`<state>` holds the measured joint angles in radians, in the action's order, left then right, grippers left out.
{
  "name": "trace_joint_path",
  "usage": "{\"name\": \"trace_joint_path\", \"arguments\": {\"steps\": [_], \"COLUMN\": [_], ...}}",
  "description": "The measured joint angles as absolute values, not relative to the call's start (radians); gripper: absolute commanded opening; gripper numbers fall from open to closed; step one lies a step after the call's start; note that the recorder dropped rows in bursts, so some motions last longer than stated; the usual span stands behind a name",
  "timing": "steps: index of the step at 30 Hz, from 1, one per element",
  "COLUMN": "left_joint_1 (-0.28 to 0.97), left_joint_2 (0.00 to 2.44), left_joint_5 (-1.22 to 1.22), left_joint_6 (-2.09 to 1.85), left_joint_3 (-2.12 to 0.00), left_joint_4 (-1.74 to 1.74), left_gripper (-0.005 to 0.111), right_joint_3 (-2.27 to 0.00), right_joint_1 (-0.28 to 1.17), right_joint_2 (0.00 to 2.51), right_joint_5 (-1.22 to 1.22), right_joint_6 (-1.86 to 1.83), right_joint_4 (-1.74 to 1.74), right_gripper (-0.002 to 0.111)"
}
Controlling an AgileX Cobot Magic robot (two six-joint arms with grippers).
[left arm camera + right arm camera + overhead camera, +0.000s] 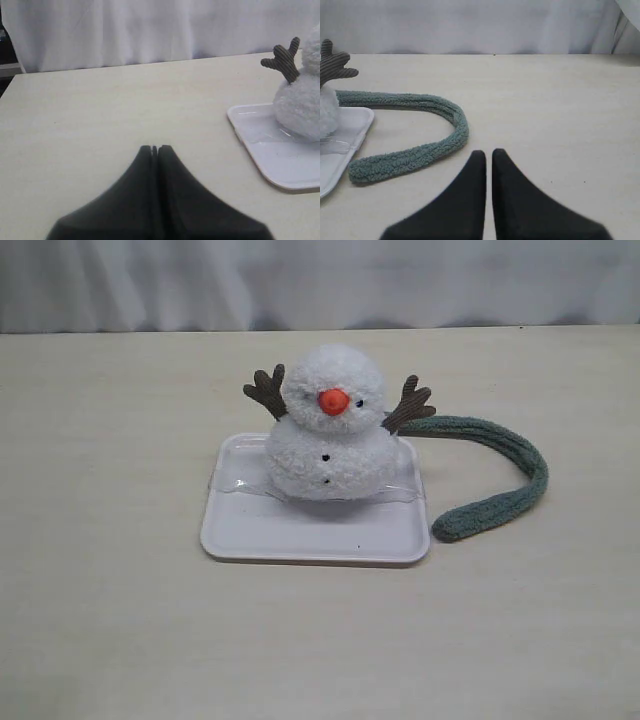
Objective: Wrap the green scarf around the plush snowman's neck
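The plush snowman (330,430) stands upright on a white tray (300,540), fluffy white with an orange nose and brown twig arms. Its neck crease is bare. The green scarf (500,480) lies on the table to the snowman's right, curving from behind its arm round to a free end near the tray's corner. My left gripper (154,148) is shut and empty over bare table, with the snowman (300,100) off to one side. My right gripper (488,153) is shut with a thin slit between its fingers, empty, close to the scarf (420,150). Neither gripper shows in the exterior view.
A pale wooden table (120,620) runs under everything, with a white curtain (320,280) along its far edge. A strip of clear tape (240,487) lies across the tray at the snowman's base.
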<state>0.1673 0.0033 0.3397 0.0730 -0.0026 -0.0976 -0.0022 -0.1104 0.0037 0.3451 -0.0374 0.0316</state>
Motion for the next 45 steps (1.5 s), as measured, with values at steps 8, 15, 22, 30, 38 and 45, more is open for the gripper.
{"name": "trace_joint_path", "arguments": {"steps": [8, 15, 22, 30, 38, 45], "left_joint_1": [0.167, 0.167, 0.167, 0.167, 0.167, 0.167], "left_joint_2": [0.003, 0.003, 0.003, 0.003, 0.003, 0.003], "left_joint_5": [0.34, 0.34, 0.34, 0.34, 0.34, 0.34], "left_joint_6": [0.073, 0.073, 0.073, 0.073, 0.073, 0.073], "left_joint_3": [-0.003, -0.003, -0.003, -0.003, -0.003, -0.003], "left_joint_4": [-0.098, -0.098, -0.098, -0.098, -0.098, -0.098], "left_gripper": [0.0, 0.0, 0.0, 0.0, 0.0, 0.0], "right_joint_3": [-0.002, 0.0, -0.002, -0.169, -0.545, -0.801], "right_joint_1": [-0.11, -0.11, -0.11, -0.11, -0.11, -0.11], "right_joint_2": [0.004, 0.004, 0.004, 0.034, 0.365, 0.771], "right_joint_5": [0.345, 0.234, -0.331, -0.336, 0.167, 0.589], "right_joint_6": [-0.037, -0.059, 0.071, 0.505, 0.646, 0.224], "right_joint_4": [0.032, 0.106, -0.073, 0.121, 0.344, 0.042], "right_gripper": [0.004, 0.004, 0.004, 0.01, 0.064, 0.065]}}
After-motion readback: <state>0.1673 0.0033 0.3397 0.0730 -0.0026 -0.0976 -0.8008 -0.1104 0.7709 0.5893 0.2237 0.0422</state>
